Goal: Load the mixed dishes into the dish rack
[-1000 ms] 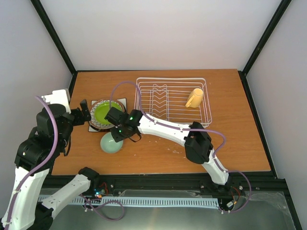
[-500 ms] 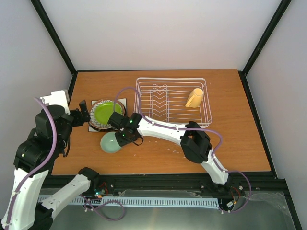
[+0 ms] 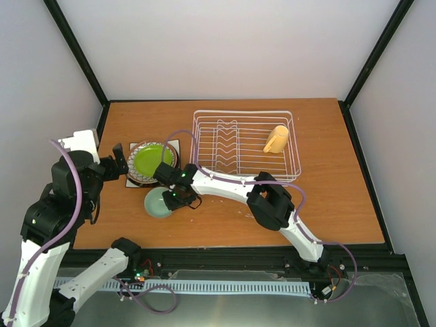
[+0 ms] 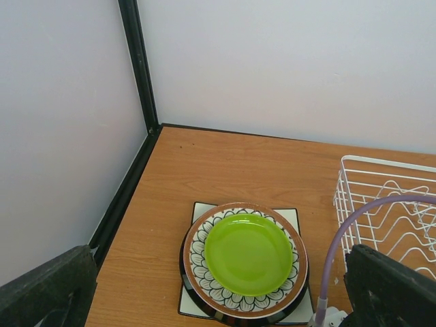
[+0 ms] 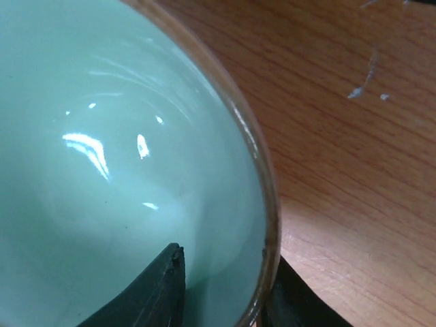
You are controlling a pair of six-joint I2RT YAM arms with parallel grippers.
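The pale mint bowl sits on the table in front of the plate stack and fills the right wrist view. My right gripper is open and straddles the bowl's right rim, one finger inside and one outside. The lime-green plate lies on the petal-patterned plate, the dark-rimmed plate and the white square plate. My left gripper is open, left of and above the stack. The pale yellow mug lies in the white wire dish rack.
The rack's left edge is just right of the plate stack. A purple cable arcs between the stack and the rack. Black frame posts and white walls close the table at the back and sides.
My right gripper has moved down and slightly toward the front, onto the bowl, and its fingers now sit either side of the rim. The left arm and the plates have stayed put.
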